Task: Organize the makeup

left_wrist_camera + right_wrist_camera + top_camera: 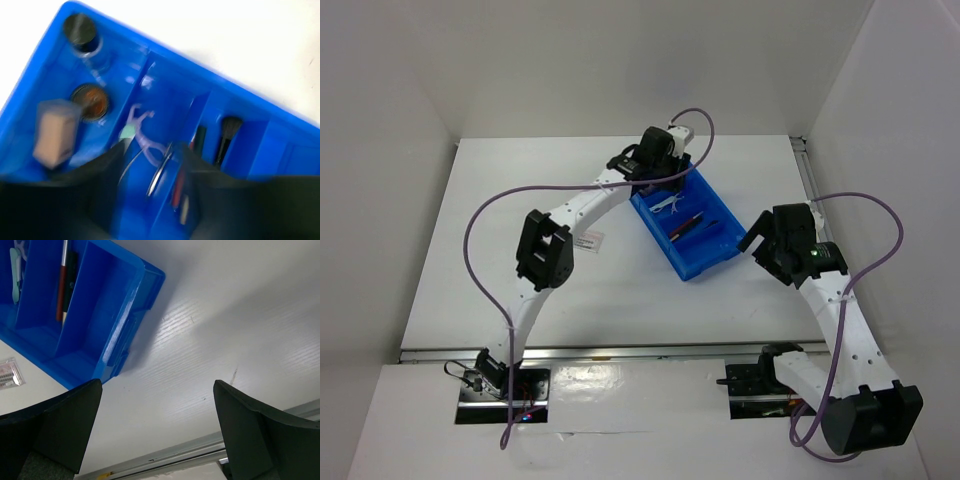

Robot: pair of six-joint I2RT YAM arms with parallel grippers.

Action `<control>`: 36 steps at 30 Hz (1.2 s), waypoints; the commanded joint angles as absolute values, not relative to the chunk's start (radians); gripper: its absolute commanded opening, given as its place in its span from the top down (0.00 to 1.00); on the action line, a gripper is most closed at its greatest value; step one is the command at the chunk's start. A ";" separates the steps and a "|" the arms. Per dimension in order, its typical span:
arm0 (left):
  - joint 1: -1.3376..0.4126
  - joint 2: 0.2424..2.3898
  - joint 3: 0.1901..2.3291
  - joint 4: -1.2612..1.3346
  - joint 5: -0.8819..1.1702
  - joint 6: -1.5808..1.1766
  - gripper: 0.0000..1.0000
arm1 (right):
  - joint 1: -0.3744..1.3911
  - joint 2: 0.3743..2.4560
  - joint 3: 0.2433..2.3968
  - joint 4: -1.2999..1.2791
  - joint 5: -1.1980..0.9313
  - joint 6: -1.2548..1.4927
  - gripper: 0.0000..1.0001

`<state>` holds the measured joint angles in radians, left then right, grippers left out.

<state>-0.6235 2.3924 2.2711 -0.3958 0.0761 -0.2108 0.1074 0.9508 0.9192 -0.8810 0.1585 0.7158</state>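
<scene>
The makeup is seen mostly gathered in the blue tray, which is set at an angle on the white table. In the left wrist view a tan bottle, heavily blurred, is shown in the tray's end compartment, next to a round brown compact and a black-lidded jar. The bottle is placed outside the left fingers, off to the left of them in that view and not between them; whether it is at rest cannot be told through the blur. Those fingers are spread apart with nothing pinched, and are held over the tray's far end. Under the gap between them, in the next compartment, a lilac looped piece is laid alongside a thin metal tool. Thin pencils and a brush are seen in the narrower compartments beyond. One white red-printed packet is pictured out on the table, near the tray and beside the left arm's elbow. The right fingers are spread wide with nothing between them, held over bare table just off the tray's near right corner
</scene>
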 commanded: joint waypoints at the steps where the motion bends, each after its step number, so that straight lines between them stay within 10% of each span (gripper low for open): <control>1: -0.620 2.206 2.208 -0.434 -0.009 -0.215 0.52 | 0.101 0.950 0.939 -0.871 0.158 0.707 0.00; 6: -0.554 1.978 1.964 -0.609 -0.264 -0.383 0.58 | 0.101 0.940 0.960 -0.816 0.120 0.615 0.00; 15: -0.286 1.591 1.487 -0.818 -0.233 -0.612 0.31 | 0.371 1.233 1.307 -0.693 0.061 0.301 0.00; 30: -0.051 1.315 1.424 -0.989 -0.298 -0.709 0.19 | 0.782 2.179 2.087 -0.512 -0.109 -0.015 0.00; 36: -0.028 1.282 1.397 -0.991 -0.308 -0.696 0.19 | 0.842 2.290 2.091 -0.362 -0.107 -0.072 0.00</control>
